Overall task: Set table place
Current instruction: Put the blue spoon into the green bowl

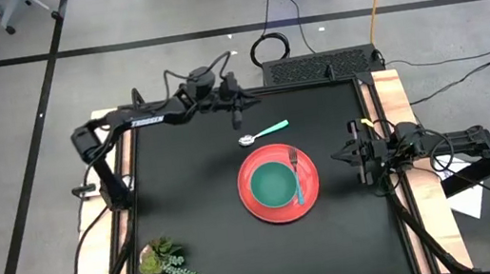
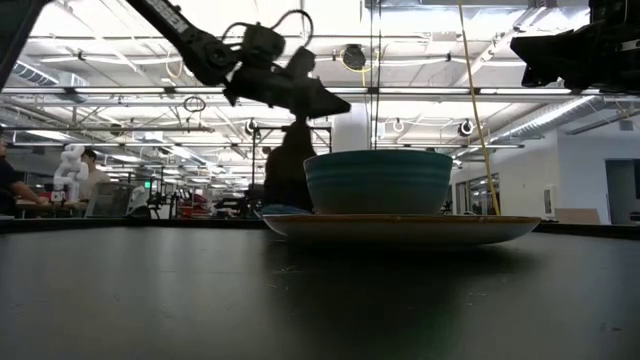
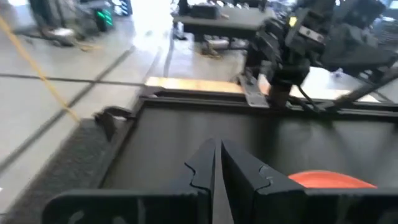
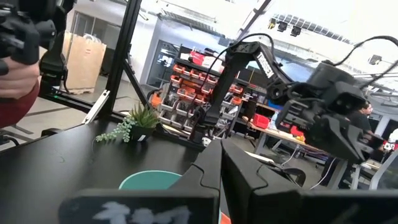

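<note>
High view shows me the plate [image 1: 278, 188] mid-table [image 1: 187, 203] with bowl [image 1: 273, 186] and fork [image 1: 296, 173] on it; the spoon [image 1: 262, 134] lies just beyond, unplaced. My left gripper [image 1: 237, 117] hovers clenched and empty near it, the right gripper [image 1: 339, 155] waits closed at the table's edge.

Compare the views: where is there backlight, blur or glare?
Low view: bright ceiling lights behind leave the bowl, plate and left hand dim against the glare. Left wrist view: the floor and far table edge are smeared. High view: evenly lit, the fork and spoon crisp.
</note>
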Available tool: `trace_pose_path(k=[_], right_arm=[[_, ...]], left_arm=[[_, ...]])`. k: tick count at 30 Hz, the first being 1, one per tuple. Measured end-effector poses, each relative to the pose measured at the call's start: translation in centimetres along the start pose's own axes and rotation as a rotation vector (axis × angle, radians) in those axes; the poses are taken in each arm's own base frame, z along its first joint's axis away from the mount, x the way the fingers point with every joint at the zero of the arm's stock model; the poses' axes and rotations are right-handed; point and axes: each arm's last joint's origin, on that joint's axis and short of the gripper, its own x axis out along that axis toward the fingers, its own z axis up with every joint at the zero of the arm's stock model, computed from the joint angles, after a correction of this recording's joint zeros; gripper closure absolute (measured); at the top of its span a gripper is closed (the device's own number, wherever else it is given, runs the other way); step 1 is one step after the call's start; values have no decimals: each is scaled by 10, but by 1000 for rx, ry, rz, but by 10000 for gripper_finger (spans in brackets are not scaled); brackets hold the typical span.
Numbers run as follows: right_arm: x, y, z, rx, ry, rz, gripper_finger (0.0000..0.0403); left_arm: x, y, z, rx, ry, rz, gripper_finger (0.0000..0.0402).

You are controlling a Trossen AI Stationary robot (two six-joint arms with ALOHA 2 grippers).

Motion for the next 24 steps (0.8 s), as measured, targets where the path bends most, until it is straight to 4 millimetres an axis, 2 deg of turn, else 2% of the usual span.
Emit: trace_pose_path(k=[6,18,24], right_arm=[[0,0,-1,2,14,5,403],[0,0,-1,5,15,5,403],[0,0,-1,1,14,5,403]], left_arm=[[20,6,-7,-8,33,-21,369],[21,4,-7,-24,40,-25,369],[21,4,-8,-82,139,-32,369]])
